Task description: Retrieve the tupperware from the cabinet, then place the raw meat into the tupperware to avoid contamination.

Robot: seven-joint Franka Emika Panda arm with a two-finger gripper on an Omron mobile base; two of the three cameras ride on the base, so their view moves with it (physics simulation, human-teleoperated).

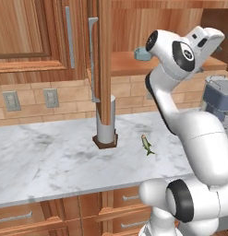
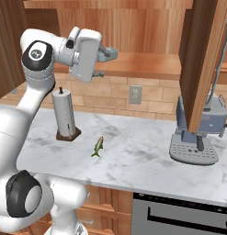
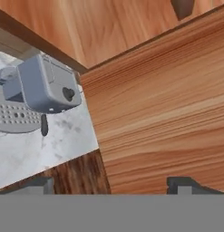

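- Currently the tool (image 2: 104,55) stands wide and empty in front of the open cabinet, away from the tupperware (image 2: 108,54) on the shelf.
- Raw meat (image 1: 147,144) lies on the tabletop (image 1: 55,156).
- Risk: a misaligned closing could push the tub deeper.

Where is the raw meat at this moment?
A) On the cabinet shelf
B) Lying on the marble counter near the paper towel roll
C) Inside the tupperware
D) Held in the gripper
B: the raw meat lies bare on the marble counter, a little way from the paper towel roll.
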